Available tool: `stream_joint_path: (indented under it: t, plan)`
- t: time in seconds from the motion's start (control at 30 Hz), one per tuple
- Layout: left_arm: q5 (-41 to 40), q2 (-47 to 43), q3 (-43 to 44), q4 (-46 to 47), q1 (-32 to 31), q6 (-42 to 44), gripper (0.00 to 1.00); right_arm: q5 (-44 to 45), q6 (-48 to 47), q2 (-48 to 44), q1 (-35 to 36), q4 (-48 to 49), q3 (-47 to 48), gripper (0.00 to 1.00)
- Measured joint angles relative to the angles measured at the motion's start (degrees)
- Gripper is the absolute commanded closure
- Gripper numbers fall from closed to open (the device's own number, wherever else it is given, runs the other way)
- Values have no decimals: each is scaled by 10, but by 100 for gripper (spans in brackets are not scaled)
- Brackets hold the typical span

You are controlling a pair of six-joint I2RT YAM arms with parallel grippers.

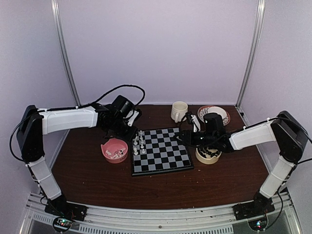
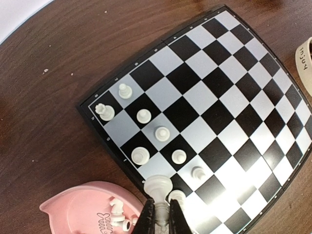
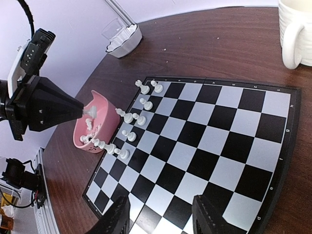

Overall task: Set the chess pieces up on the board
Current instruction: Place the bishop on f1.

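left gripper (image 2: 161, 204) clamped on a white piece (image 2: 158, 185), just by the pink bowl (image 2: 80, 209) and board (image 2: 214, 112) edge. right gripper (image 3: 161, 217) jaws apart above the board

This looks like a robotics lab test cell rather than a home. Plain pale lilac panels (image 1: 161, 48) close in the back and both sides of the frame, joined by bare aluminium posts (image 1: 67, 63). A dark wood-look table (image 1: 146, 187) fills the middle. Along the lower edge, a metal rail (image 1: 161, 215) carries two bolted arm bases (image 1: 66, 210).
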Motion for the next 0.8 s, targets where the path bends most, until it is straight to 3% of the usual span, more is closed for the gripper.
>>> stream_joint_path:
  t: [0.2, 0.4, 0.8]
  plan:
    - [-3, 0, 0, -10, 16, 0, 96, 30, -26, 0, 6, -20, 0, 27]
    - [-9, 0, -3, -11, 24, 0, 96, 54, -46, -6, 16, -35, -3, 14]
    - [11, -3, -19, -28, 24, -2, 100, 89, -85, -31, 25, -37, -20, 10]
